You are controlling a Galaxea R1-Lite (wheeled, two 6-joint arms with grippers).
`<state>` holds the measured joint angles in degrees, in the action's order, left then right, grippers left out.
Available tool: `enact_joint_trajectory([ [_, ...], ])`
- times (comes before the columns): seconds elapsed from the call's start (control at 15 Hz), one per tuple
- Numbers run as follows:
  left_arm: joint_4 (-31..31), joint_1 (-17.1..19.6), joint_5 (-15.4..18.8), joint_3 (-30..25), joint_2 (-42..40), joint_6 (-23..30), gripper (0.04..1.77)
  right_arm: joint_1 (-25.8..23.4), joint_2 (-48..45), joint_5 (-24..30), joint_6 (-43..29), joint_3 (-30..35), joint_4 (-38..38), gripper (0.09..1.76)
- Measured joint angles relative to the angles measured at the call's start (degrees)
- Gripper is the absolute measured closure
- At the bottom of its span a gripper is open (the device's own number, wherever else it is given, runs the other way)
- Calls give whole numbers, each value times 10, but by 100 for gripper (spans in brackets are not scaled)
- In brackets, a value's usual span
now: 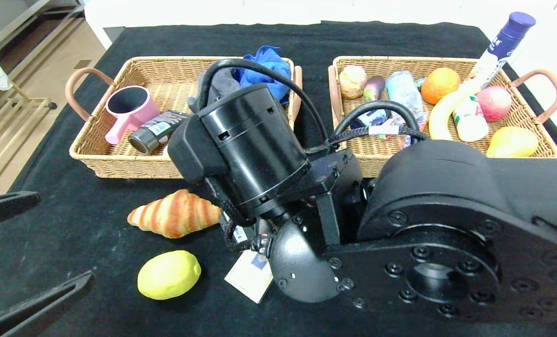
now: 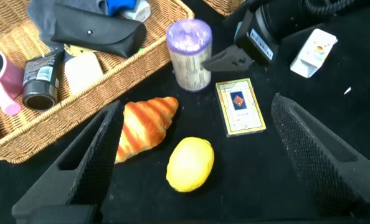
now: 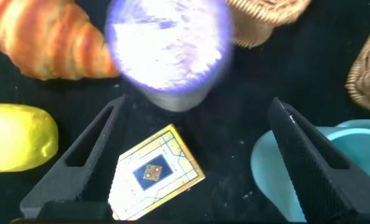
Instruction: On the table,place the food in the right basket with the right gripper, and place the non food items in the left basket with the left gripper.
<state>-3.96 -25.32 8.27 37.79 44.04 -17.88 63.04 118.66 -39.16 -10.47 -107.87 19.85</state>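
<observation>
Food still on the bench means the croissant (image 1: 175, 213) and the lemon (image 1: 168, 274), lying at about 8 o'clock from the right arm's big wrist housing in the head view.

The right gripper (image 3: 185, 155) has its fingers (image 3: 79, 158) spread wide and holds nothing. It hangs over the flat cream card box (image 3: 155, 173), with the purple roll (image 3: 167, 50) standing just beyond its tips. The croissant and lemon sit to one side of it and the pale blue mug (image 3: 309, 168) to the other.

The left gripper (image 2: 191, 155) is also wide open and empty, low at 9 o'clock in the head view. Between its fingers (image 2: 88, 158) lie the croissant, lemon and card box, and farther off a small white carton (image 2: 314, 52) rests on the black cloth.

At 11 o'clock the left basket (image 1: 119, 164) holds a pink cup, a dark tube and blue cloth. At 1 o'clock the right basket (image 1: 451, 62) holds fruit, a bottle and other food.
</observation>
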Motion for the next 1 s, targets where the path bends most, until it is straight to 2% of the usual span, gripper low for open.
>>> enact_joint_trajectory([
  [0.53, 0, 0, 8, 2, -4, -1, 9, 11, -51, -6, 1, 3, 14, 17],
  [0.73, 1, 0, 8, 0, -2, -1, 9, 12, -86, -13, -1, 10, 52, 16],
  [1.0, 0, -1, 10, -6, 2, -7, 9, 0, -146, -7, -38, 15, 156, 15],
])
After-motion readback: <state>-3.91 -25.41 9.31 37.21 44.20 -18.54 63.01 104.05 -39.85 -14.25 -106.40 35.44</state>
